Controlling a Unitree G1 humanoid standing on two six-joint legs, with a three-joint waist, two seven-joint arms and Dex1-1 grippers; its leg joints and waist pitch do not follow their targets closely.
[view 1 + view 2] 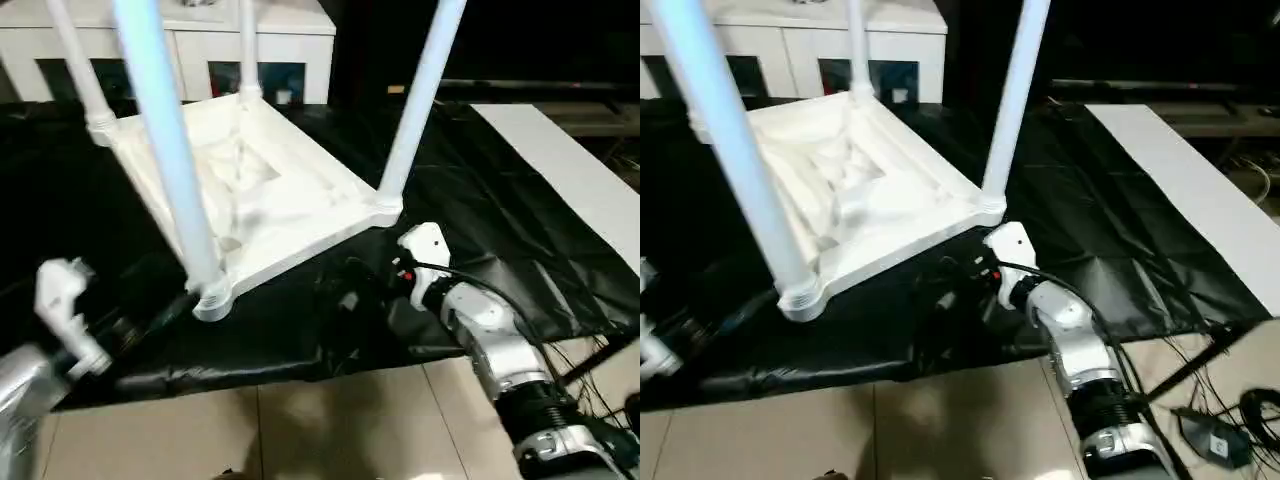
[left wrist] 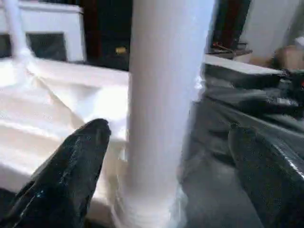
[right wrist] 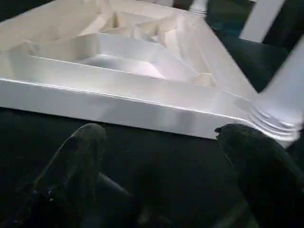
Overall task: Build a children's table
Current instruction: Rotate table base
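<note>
Tabletop (image 1: pixel 290 200): upside down on the black sheet (image 1: pixel 480 210), ribbed underside up, near edge close to the sheet's front edge.
Legs: four upright in the corner sockets; nearest leg (image 1: pixel 165 140) at the front-left corner.
Left claw (image 2: pixel 161 156): open, fingers pointing at the nearest leg, not touching.
Right claw (image 3: pixel 161 156): open, empty, just before the tabletop's near edge.
Open room: bare sheet right of the tabletop.

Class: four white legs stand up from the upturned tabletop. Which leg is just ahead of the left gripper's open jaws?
The leg at the tabletop's front left corner; the left gripper points at it, still short of it. The other three stand farther off.
</note>
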